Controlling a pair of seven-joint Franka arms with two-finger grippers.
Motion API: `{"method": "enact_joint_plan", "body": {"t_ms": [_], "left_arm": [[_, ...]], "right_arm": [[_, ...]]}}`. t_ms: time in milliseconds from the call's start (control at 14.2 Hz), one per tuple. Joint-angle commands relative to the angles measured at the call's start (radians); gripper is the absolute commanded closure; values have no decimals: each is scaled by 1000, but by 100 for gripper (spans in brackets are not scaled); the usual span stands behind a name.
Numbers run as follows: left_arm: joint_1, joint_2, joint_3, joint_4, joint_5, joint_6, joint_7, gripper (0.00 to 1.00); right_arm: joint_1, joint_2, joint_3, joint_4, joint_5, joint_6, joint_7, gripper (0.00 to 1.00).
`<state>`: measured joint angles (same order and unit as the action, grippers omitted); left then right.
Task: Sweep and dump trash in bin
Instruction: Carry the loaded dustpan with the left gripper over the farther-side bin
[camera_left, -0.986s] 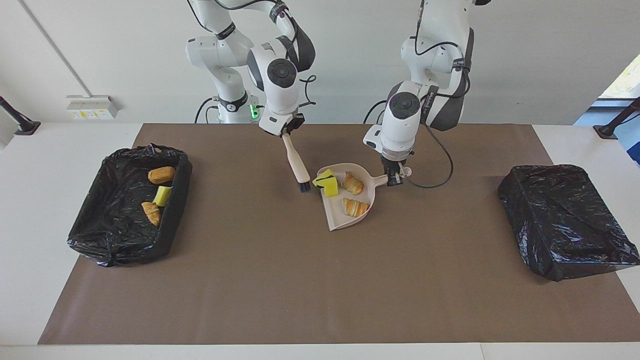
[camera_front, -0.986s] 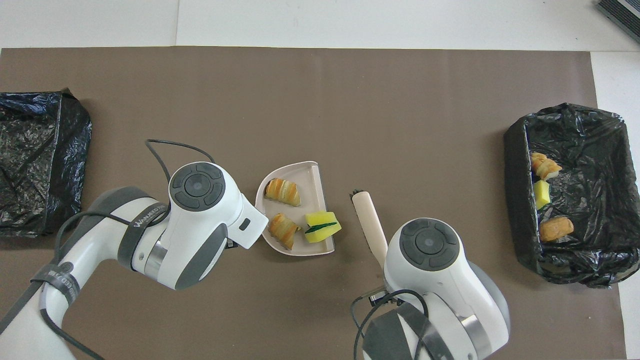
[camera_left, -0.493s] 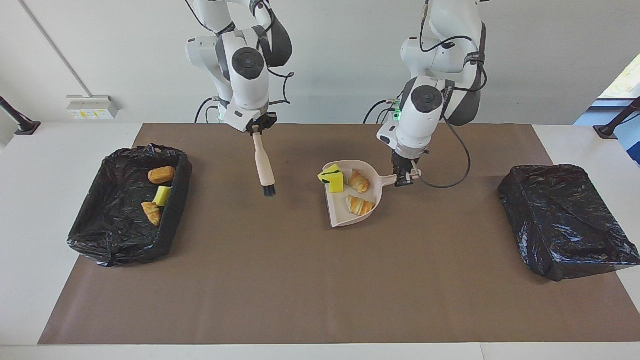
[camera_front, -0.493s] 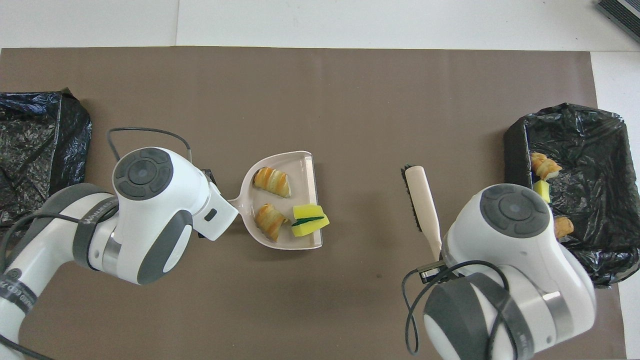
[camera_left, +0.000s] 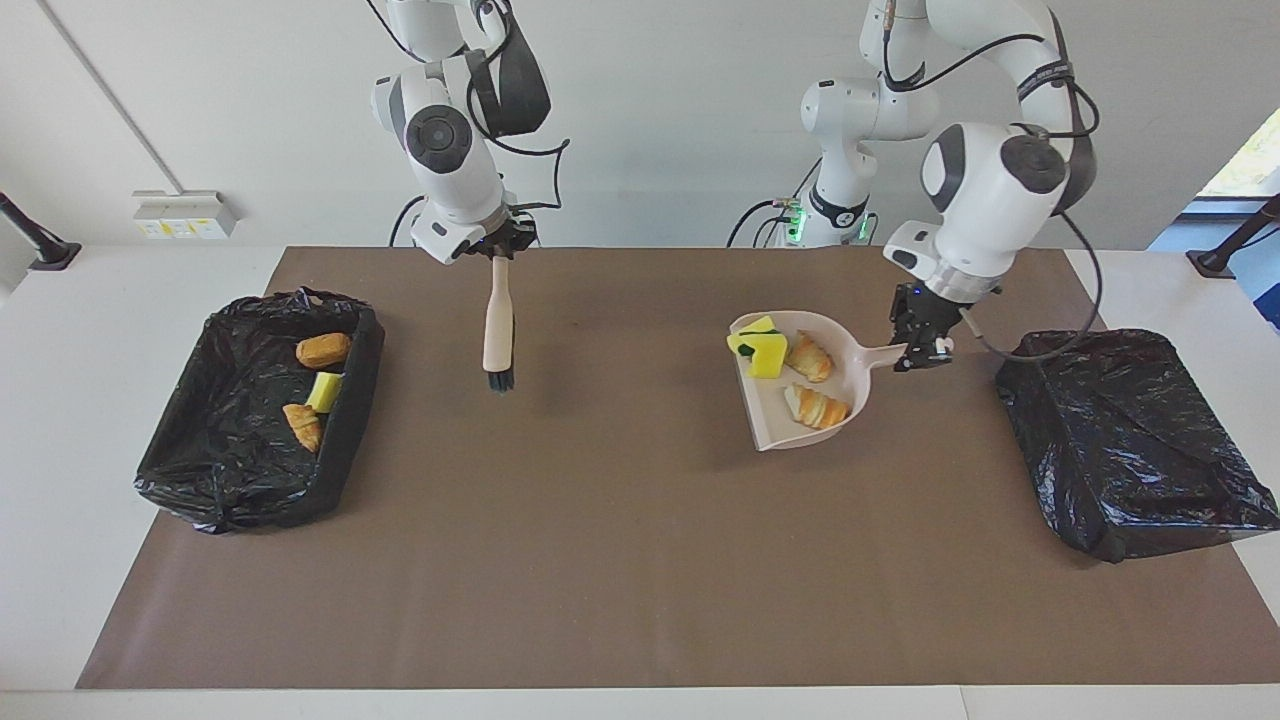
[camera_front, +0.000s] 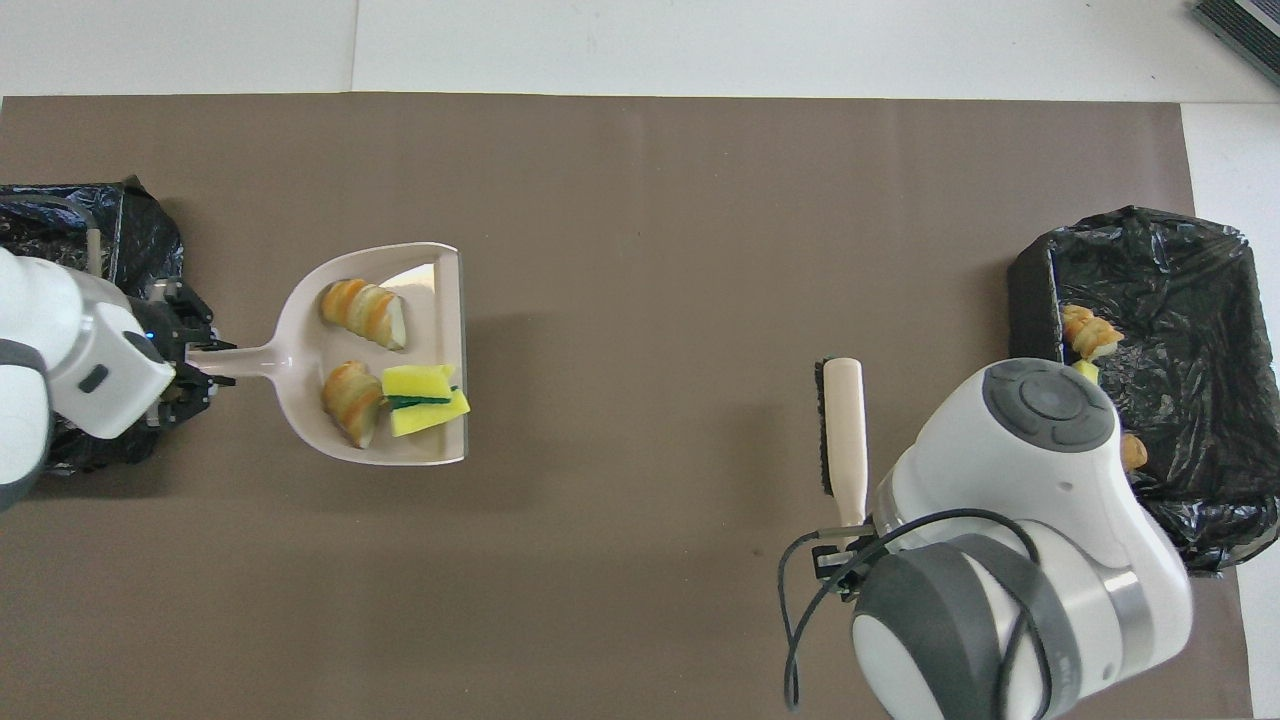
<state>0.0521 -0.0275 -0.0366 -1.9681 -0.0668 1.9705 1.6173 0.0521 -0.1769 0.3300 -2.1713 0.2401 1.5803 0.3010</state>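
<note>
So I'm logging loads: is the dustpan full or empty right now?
Loaded: the dustpan, held by the left hand, carries two striped croissant pieces and yellow sponge chunks.

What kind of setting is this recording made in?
Probably a robotics lab bench, not a real kitchen: a brown mat covers a white table, bins lined with black bags sit at both ends, and the trash is toy croissants and sponge.
</note>
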Motion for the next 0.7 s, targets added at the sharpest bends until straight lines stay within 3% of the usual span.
{"method": "enact_joint_plan", "body": {"t_ms": [0, 282, 423, 634], "left_arm": [[168, 44, -17, 101, -31, -62, 142, 100], [395, 107, -17, 228, -77, -84, 312, 100], [439, 173, -14, 354, -59, -125, 337, 100], [502, 299, -14, 549, 40, -185, 363, 100]], "right_arm": [[0, 46, 130, 4, 48, 70, 101, 100], [0, 138, 300, 2, 102, 242, 263, 100], [6, 178, 366, -2, 102, 274, 328, 100], [18, 224, 388, -19, 97, 328, 337, 100]]}}
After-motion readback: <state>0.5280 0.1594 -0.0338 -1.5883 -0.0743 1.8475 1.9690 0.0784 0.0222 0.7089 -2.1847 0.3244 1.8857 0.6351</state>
